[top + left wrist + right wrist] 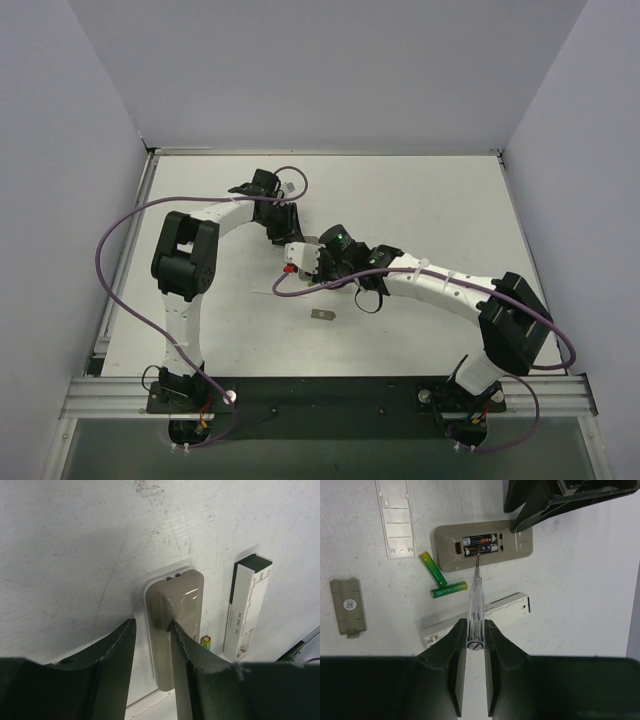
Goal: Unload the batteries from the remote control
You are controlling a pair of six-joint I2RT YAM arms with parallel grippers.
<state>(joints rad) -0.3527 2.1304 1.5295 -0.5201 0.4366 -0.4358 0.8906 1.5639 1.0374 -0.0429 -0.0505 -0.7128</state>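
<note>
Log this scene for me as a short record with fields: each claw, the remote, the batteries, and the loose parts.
Left claw: open, one finger pressing on the remote control
Right claw: shut on a screwdriver, tip in the battery compartment
Remote control: compartment open, facing up
In compartment: two dark cells
Out: two green batteries on the table beside the remote
Loose parts: grey cover plate, two white strips
</note>
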